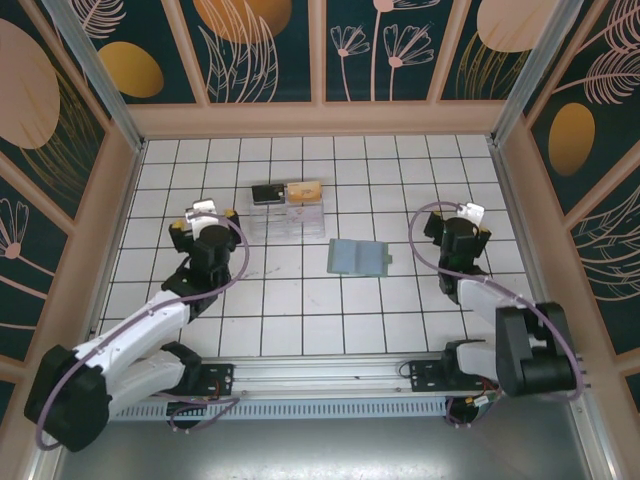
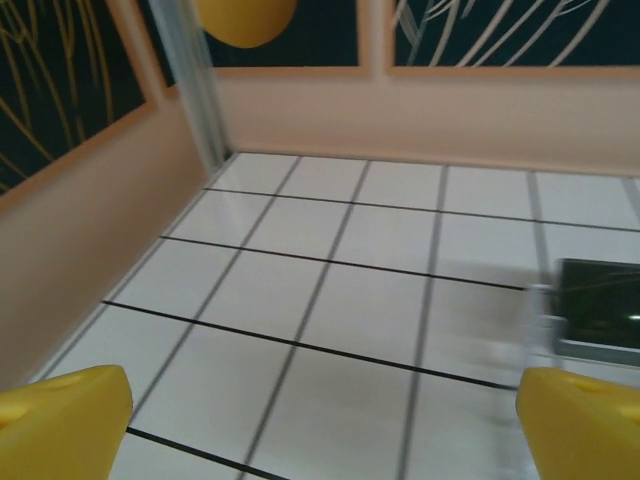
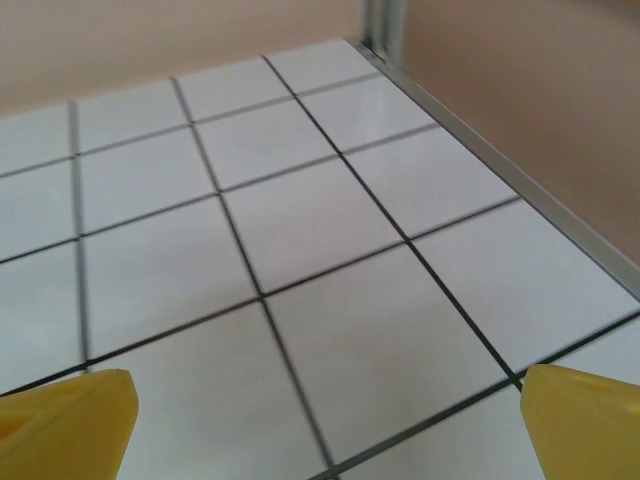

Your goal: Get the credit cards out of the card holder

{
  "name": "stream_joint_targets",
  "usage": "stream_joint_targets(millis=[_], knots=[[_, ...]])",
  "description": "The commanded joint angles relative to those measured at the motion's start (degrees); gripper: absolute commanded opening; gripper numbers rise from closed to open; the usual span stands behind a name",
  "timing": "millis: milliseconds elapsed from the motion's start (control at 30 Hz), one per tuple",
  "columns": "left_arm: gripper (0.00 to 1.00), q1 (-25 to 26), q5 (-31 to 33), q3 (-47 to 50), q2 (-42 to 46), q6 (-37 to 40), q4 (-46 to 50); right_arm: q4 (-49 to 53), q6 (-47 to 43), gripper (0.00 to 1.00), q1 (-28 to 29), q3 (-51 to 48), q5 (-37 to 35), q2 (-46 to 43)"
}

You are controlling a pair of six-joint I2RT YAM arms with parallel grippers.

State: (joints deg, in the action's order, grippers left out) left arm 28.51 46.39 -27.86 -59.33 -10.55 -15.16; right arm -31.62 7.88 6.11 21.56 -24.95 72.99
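grey-green card holder (image 1: 358, 257) lying open and flat mid-table on white tiled table (image 1: 300, 310), tan card (image 1: 304, 190) and dark item (image 1: 267, 194) at clear box (image 1: 285, 218) just behind it, left gripper (image 1: 205, 213) beside box, jaws wide, empty, right gripper (image 1: 466, 214) right of holder, jaws wide, empty

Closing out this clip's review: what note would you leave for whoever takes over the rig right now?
Left fingers: open, empty, over bare tiles left of the clear box.
Right fingers: open, empty, right of the holder.
The holder lies open on the table, clear of both arms.
Done: one tan card is at the box, on or in it.
Left: can't tell if cards remain in the holder; check it.
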Motion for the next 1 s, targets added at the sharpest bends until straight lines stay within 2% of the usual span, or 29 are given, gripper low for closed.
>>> stream_joint_targets(millis=[0, 100, 233, 300, 367, 533, 633, 700, 967], knots=[[0.99, -4.8, -3.0, 2.1, -4.2, 7.5, -13.4, -10.8, 0.3, 0.99, -1.3, -0.9, -3.1, 2.5], [0.99, -10.8, -6.5, 1.2, -9.7, 4.6, -15.6, -18.3, -1.2, 0.99, -2.6, -3.3, -0.4, 3.1], [0.99, -16.4, -10.9, 2.5, -18.5, 4.7, -23.6, -27.9, -0.7, 0.99, -7.3, -6.2, 7.7, 5.9], [0.99, -18.4, -14.1, 4.5, -21.8, 4.4, -29.8, -32.6, 0.8, 0.99, -9.2, -7.4, 10.3, 9.1], [0.99, -19.3, -15.2, 3.4, -24.0, 4.8, -31.4, -31.8, 0.3, 0.99, -9.4, -7.0, 12.1, 9.1], [0.99, -21.8, -18.7, 6.8, -27.3, 7.1, -45.4, -39.7, -3.1, 0.99, -9.3, -10.2, 19.8, 10.7], [0.99, -24.3, -22.9, 7.4, -26.9, 5.0, -45.6, -47.0, -5.2, 0.99, -9.0, -11.2, 23.6, 15.9], [0.99, -24.6, -23.9, 7.9, -26.6, 4.7, -45.9, -40.9, -5.8, 0.99, -8.3, -8.7, 23.3, 15.0], [0.99, -26.0, -30.6, 14.5, -26.7, 5.2, -57.8, -40.6, -6.4, 0.99, -7.6, -8.6, 22.8, 15.2]])
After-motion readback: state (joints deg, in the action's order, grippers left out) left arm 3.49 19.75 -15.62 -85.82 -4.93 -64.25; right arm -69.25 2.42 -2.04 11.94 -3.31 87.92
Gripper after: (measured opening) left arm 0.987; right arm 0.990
